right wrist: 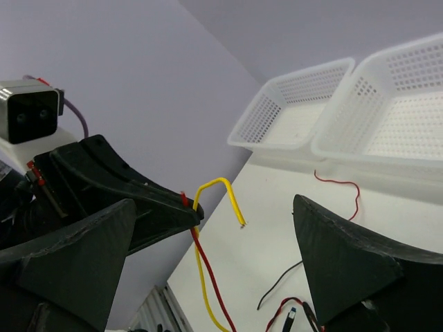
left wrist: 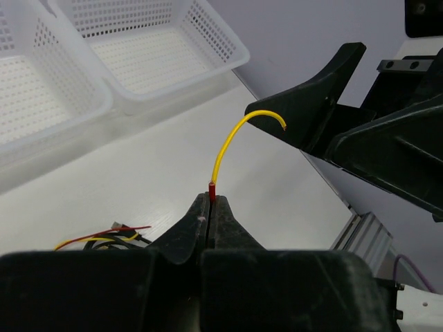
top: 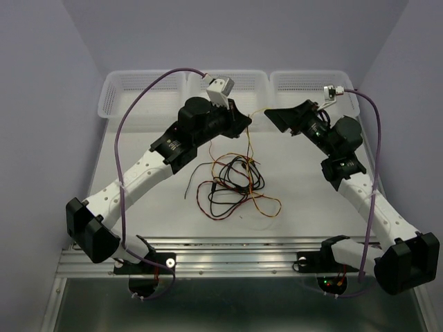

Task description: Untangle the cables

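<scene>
My left gripper (top: 246,122) (left wrist: 210,200) is shut on the ends of the yellow cable (left wrist: 225,149) and the red cable (left wrist: 212,188), and holds them above the table. The yellow end arcs up toward my right gripper (top: 277,119) (right wrist: 214,207), which is open and empty, with the yellow tip (right wrist: 239,223) between its fingers. In the right wrist view both wires (right wrist: 208,277) hang down from the left fingertips (right wrist: 196,214). The rest of the yellow (top: 252,142), red (top: 208,200) and black (top: 239,169) cables lies tangled mid-table.
Three white mesh baskets (top: 145,93) (left wrist: 208,52) (right wrist: 277,117) stand along the back edge. Purple walls close in on both sides. A metal rail (top: 228,252) runs along the near edge. A loose red strand (right wrist: 339,183) lies near the baskets.
</scene>
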You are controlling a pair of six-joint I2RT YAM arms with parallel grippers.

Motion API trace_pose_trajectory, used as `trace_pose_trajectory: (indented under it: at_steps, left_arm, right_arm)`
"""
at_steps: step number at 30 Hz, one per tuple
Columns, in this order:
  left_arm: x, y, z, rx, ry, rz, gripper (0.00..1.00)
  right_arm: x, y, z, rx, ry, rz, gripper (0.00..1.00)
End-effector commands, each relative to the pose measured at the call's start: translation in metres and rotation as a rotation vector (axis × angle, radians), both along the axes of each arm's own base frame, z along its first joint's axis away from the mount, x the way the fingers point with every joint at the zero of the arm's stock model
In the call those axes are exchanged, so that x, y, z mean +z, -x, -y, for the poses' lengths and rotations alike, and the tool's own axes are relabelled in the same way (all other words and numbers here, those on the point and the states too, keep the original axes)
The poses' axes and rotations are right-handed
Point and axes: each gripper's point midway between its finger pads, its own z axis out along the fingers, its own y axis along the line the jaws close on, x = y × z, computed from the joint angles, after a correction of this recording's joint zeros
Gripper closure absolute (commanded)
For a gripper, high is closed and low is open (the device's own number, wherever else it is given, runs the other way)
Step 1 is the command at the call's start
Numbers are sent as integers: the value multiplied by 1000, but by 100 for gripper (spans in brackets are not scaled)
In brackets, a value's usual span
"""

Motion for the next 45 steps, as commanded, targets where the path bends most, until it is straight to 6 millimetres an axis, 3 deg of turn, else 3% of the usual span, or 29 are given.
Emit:
trace_pose_trajectory:
  at_steps: [1, 10, 13, 15, 18, 29, 32, 34, 36, 37, 40, 45]
  left_arm:
    - [22, -2, 0, 30, 93, 45, 100]
    - [20, 0, 9, -2, 132, 22, 100]
    - [20, 1, 11, -10, 142, 16, 100]
    - [20, 3, 13, -24, 149, 14, 100]
    - [17, 3, 17, -36, 149, 8, 100]
    - [12, 9, 22, -68, 151, -6, 100]
    - [11, 11, 24, -79, 153, -7, 100]
    - [10, 11, 25, -80, 151, -9, 100]
    - [9, 11, 25, -82, 151, -11, 100]
    - [7, 11, 26, -82, 149, -14, 100]
    - [5, 11, 25, -78, 148, -20, 100]
    - [0, 3, 13, 4, 141, -34, 100]
  right_arm:
    - [3, -5, 9, -72, -32, -29, 0]
    - [0, -6, -6, -6, -88, -26, 0]
    - [-3, -10, -10, 3, -90, -39, 7]
    - [-5, -11, -13, 2, -98, -44, 20]
    - [-3, -12, -16, 9, -110, -41, 28]
    - [-1, -22, -20, -3, -146, -47, 28]
    - [-1, -24, -22, 5, -150, -46, 42]
    - [-1, -25, -24, 15, -151, -46, 57]
    - [0, -25, -25, 22, -152, -46, 91]
    - [-1, -26, -25, 21, -152, -51, 99]
    - [-6, -30, -21, -18, -137, -59, 99]
    - [-31, -43, 4, -198, -72, -133, 99]
